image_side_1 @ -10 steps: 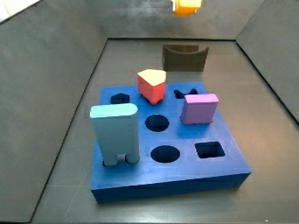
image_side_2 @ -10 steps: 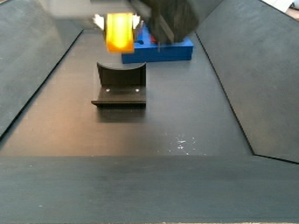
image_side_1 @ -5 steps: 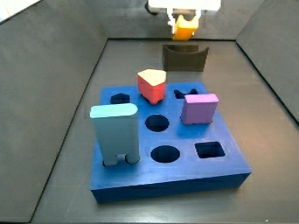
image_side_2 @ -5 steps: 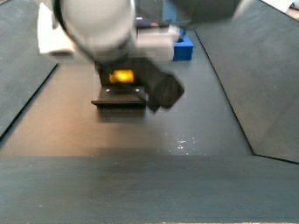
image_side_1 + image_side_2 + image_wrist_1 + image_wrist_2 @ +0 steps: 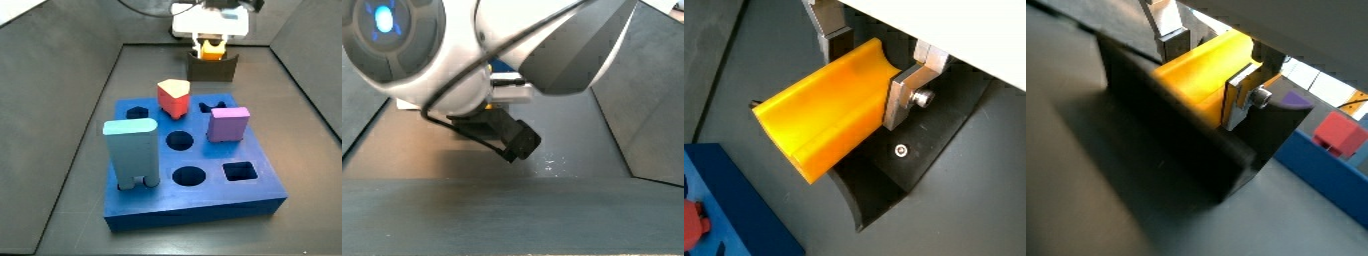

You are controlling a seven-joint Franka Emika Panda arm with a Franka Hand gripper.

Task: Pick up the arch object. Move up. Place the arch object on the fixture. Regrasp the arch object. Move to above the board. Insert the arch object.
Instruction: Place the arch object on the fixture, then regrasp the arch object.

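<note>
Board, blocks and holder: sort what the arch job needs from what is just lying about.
Needed:
- arch object, clamped in the gripper at the fixture
- fixture
- board

Lying about, all standing on the board:
- light-blue arch block
- purple block
- red block

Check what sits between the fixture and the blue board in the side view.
Only bare dark floor separates the fixture from the board in a side view. The pincer, shut on the yellow block, is at the fixture.
</note>
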